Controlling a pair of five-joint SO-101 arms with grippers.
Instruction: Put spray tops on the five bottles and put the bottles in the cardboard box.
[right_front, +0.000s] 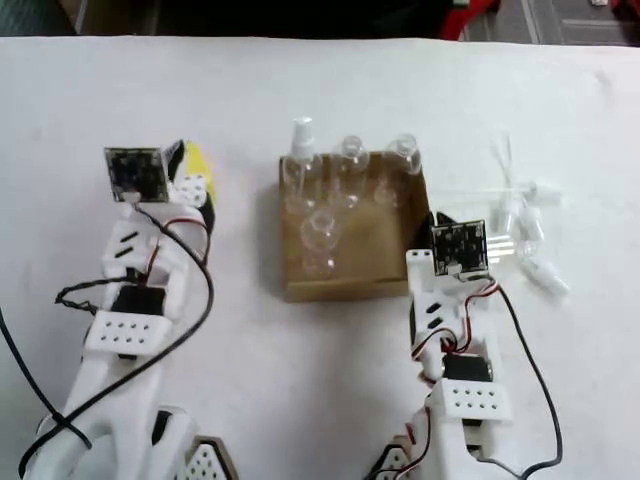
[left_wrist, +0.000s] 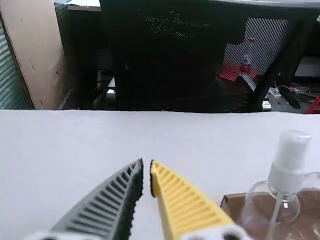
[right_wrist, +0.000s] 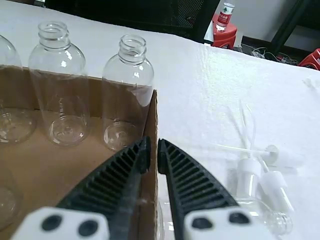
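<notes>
The cardboard box (right_front: 350, 262) sits mid-table. A clear bottle with a white spray top (right_front: 302, 160) stands at its far left corner, beside two bare-necked bottles (right_front: 349, 165) (right_front: 402, 160). A third bare bottle (right_front: 320, 235) stands nearer the front. Loose spray tops (right_front: 530, 225) lie right of the box. My left gripper (left_wrist: 146, 174) is shut and empty, low over the table left of the box, near the capped bottle (left_wrist: 284, 197). My right gripper (right_wrist: 153, 149) is shut and empty, above the box's right wall (right_wrist: 151, 112), with open bottles (right_wrist: 126, 95) beyond and spray tops (right_wrist: 260, 177) beside it.
The white table (right_front: 330, 90) stretches far behind the box and ends at a dark edge with a chair beyond (left_wrist: 200, 55). Cables (right_front: 190, 300) trail from both arms near the front. What looks like a clear bottle neck (right_wrist: 272, 220) lies by the spray tops.
</notes>
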